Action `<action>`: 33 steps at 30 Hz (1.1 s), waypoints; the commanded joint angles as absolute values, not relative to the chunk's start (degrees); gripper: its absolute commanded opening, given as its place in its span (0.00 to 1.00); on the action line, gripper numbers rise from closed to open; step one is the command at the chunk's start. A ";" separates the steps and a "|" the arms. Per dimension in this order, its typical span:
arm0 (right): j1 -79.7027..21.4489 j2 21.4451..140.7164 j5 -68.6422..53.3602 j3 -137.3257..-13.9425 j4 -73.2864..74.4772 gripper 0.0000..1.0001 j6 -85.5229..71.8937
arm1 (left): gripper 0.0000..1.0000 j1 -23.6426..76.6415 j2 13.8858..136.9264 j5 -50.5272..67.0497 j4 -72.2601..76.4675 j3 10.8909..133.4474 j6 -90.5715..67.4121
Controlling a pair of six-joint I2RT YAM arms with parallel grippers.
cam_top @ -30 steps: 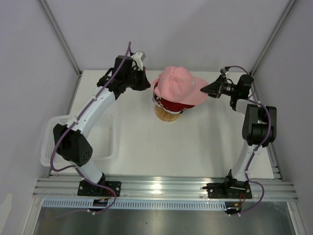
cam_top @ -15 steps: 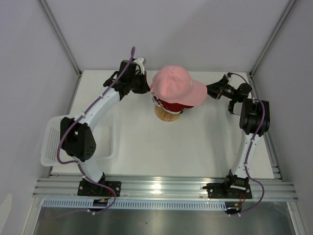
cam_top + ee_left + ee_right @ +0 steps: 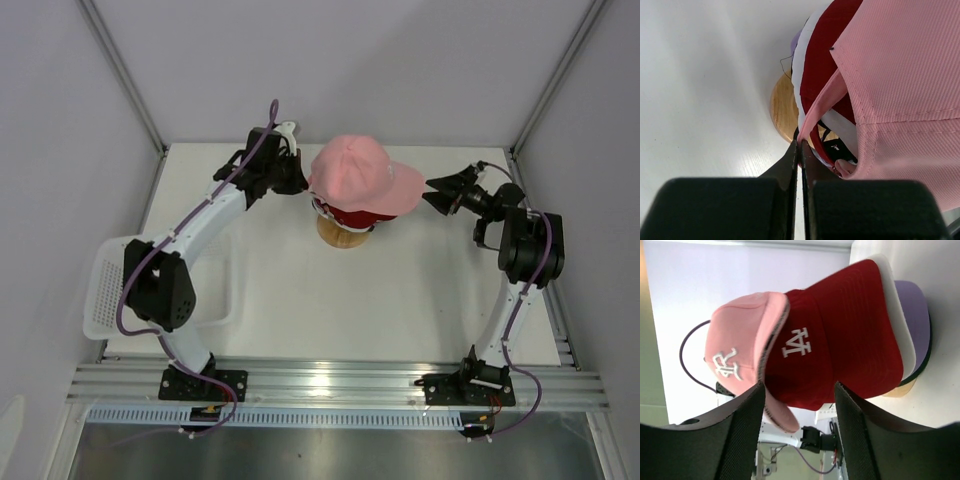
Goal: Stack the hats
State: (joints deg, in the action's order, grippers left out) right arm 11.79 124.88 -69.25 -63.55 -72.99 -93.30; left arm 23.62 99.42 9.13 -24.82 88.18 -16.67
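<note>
A pink hat (image 3: 360,175) lies on top of a stack: a red hat (image 3: 355,214), a white one (image 3: 799,55) and a lavender one (image 3: 917,315), all on a round wooden stand (image 3: 343,234). My left gripper (image 3: 298,180) is at the stack's back left, its jaws shut on the pink hat's rear edge (image 3: 812,112). In the left wrist view the left gripper (image 3: 800,145) pinches that pink fabric at its tips. My right gripper (image 3: 432,192) stands open just right of the pink brim. In the right wrist view the right gripper (image 3: 800,395) frames the pink brim's lower end without touching it.
A white mesh basket (image 3: 110,290) sits at the table's left edge beside the left arm. Grey enclosure walls close in the back and both sides. An aluminium rail (image 3: 330,378) runs along the near edge.
My right gripper has opened, let go of the pink brim and drawn back a little to the right. The pink hat has settled onto the red one. The left gripper stays shut on it.
</note>
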 commanded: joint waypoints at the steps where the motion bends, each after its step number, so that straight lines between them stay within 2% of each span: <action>1: 13.10 117.43 -66.10 -60.91 -86.31 0.61 -90.62 | 0.01 24.17 95.54 8.00 -24.17 86.93 -17.14; 9: 10.21 113.38 -63.54 -56.25 -86.75 0.68 -87.63 | 0.01 24.87 95.10 7.91 -23.73 86.40 -17.14; 13: 6.95 115.04 -63.63 -57.39 -86.48 0.68 -86.84 | 0.01 25.14 95.27 7.91 -23.55 86.57 -17.31; 16: 6.07 116.54 -63.46 -58.44 -86.48 0.64 -87.18 | 0.01 25.22 95.27 8.00 -23.55 86.66 -17.31; 19: 5.80 117.51 -63.98 -60.03 -86.57 0.43 -87.97 | 0.01 25.40 94.84 7.91 -23.55 86.57 -17.31; 20: 5.80 117.42 -64.07 -60.64 -86.49 0.27 -88.24 | 0.01 25.49 94.66 7.74 -23.47 86.49 -17.31; 23: 6.32 117.16 -63.72 -61.26 -86.92 0.00 -90.86 | 0.01 25.84 93.78 7.47 -23.38 86.48 -17.40; 33: 7.03 113.90 -65.74 -67.76 -86.31 0.00 -96.41 | 0.01 27.16 87.90 5.27 -21.80 86.31 -17.40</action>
State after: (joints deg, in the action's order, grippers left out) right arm 6.13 117.03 -66.11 -64.18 -75.29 -95.02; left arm 26.35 92.86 6.20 -24.03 86.52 -16.71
